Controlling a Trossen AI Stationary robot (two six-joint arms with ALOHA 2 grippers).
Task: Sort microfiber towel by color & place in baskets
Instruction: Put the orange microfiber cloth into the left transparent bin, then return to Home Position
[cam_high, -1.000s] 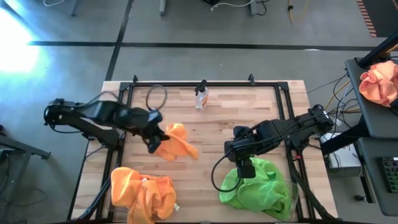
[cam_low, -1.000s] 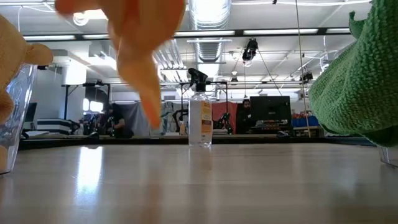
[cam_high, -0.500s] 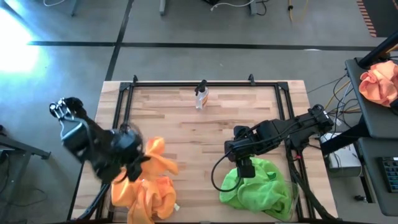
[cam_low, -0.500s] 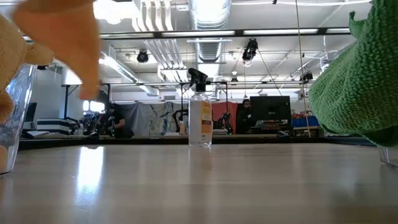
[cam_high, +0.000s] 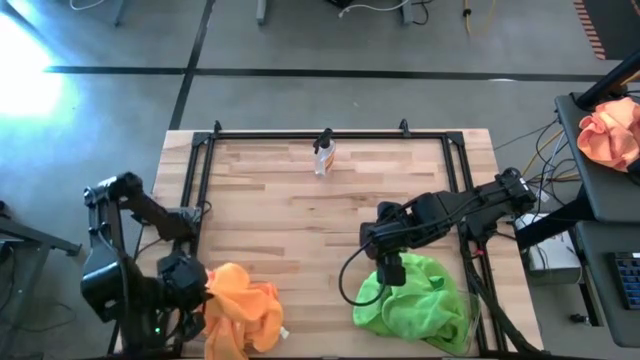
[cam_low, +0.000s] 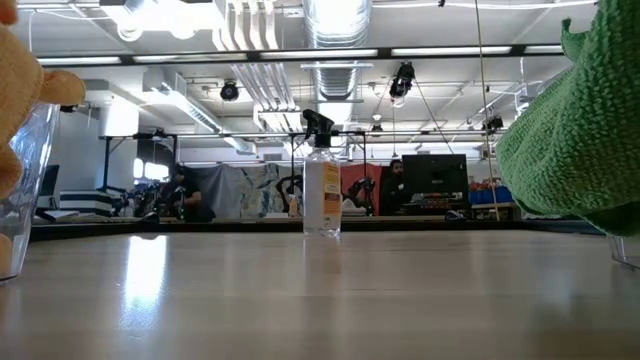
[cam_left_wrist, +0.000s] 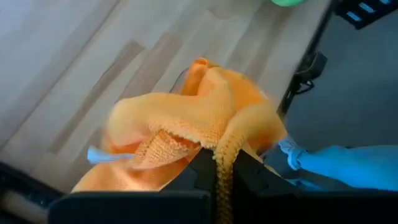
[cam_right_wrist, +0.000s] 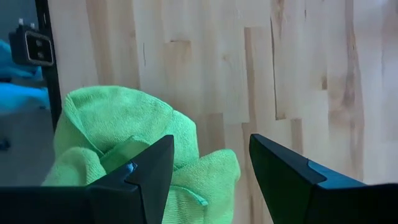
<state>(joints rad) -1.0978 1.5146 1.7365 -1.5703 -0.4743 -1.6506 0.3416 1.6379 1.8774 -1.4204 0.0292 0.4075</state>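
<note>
My left gripper (cam_high: 203, 285) is at the table's near left corner, shut on an orange microfiber towel (cam_high: 228, 281) that lies over the orange pile (cam_high: 245, 318) in the left clear basket (cam_low: 30, 180). In the left wrist view the towel (cam_left_wrist: 186, 118) bulges ahead of the fingers. My right gripper (cam_high: 392, 268) hovers open over the lime green towels (cam_high: 415, 298) heaped in the right basket (cam_low: 626, 252), touching nothing. The right wrist view shows the green heap (cam_right_wrist: 118, 124) below the spread fingers. My left gripper pinches a narrow fold of the orange towel (cam_left_wrist: 222, 167) between its two fingers, coming at it from the table's left. The rest of the towel spreads ahead of the fingers and lies slack on the orange pile (cam_left_wrist: 124, 174) beneath.
A small clear spray bottle (cam_high: 323, 155) stands near the far edge, also in the low view (cam_low: 322, 185). A black frame (cam_high: 300, 135) rims the table. A peach cloth bundle (cam_high: 610, 130) lies off the table to the right. Bare wood (cam_high: 310, 220) stretches between the baskets.
My left gripper has carried the orange towel from mid-table toward the near left corner, staying shut on it. The towel, which hung in the air, now lies on the orange pile in the left basket.
</note>
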